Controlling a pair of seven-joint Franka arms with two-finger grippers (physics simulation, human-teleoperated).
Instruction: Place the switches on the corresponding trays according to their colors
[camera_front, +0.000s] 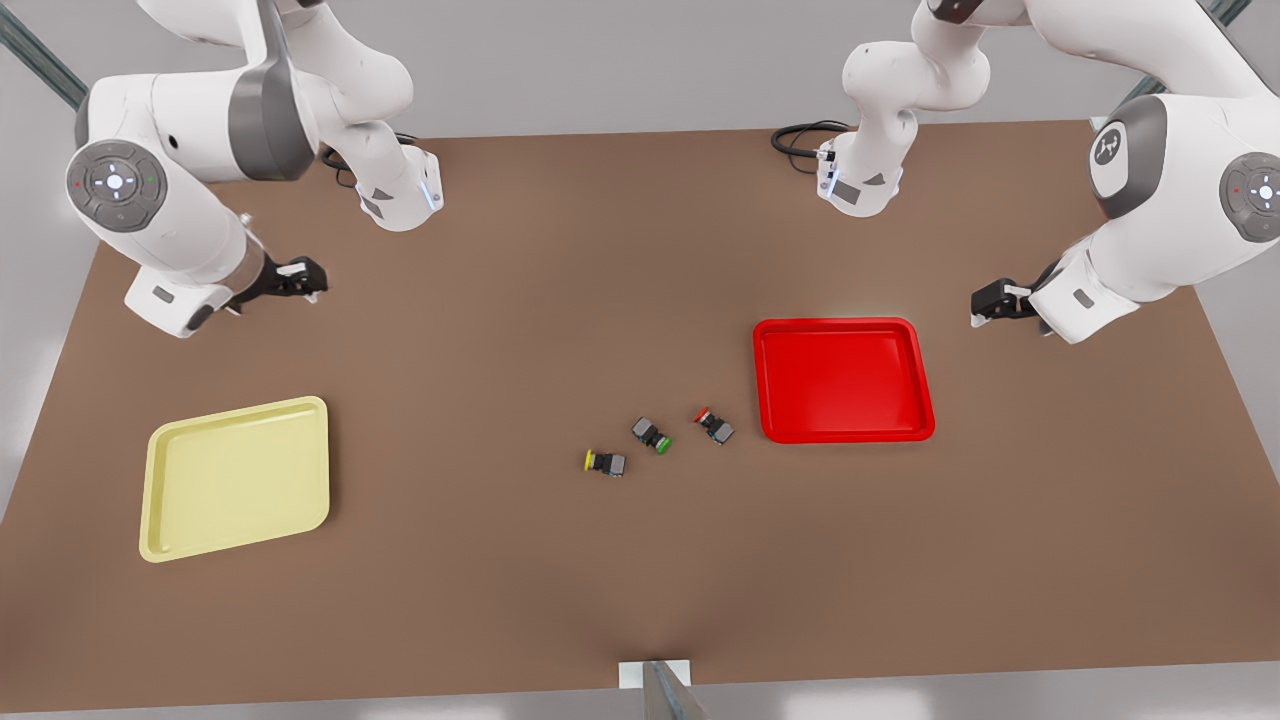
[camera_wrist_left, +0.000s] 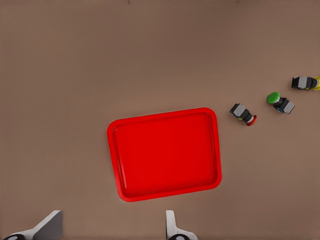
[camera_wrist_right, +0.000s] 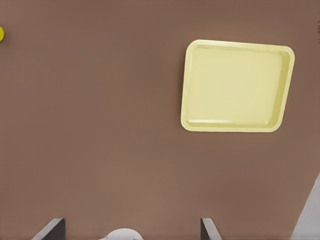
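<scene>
The red-capped switch (camera_front: 714, 425) lies on its side just off the red tray (camera_front: 843, 380), toward the front view's left. The yellow-capped switch (camera_front: 605, 462) lies mid-table, far from the pale yellow tray (camera_front: 236, 477) at the front view's left. Both trays hold nothing. My left gripper (camera_front: 985, 305) hangs open above the table beside the red tray's far right corner. Its wrist view looks down on the red tray (camera_wrist_left: 165, 154), the red switch (camera_wrist_left: 243, 113) and the yellow switch (camera_wrist_left: 304, 82). My right gripper (camera_front: 310, 280) hangs open beyond the yellow tray (camera_wrist_right: 236, 86).
A green-capped switch (camera_front: 650, 434) lies between the red and yellow ones, a short gap from each. The brown table (camera_front: 500, 300) stretches bare around them. Both arm bases (camera_front: 400, 195) stand at the far edge, with a black cable (camera_front: 800, 135) by the right-hand one.
</scene>
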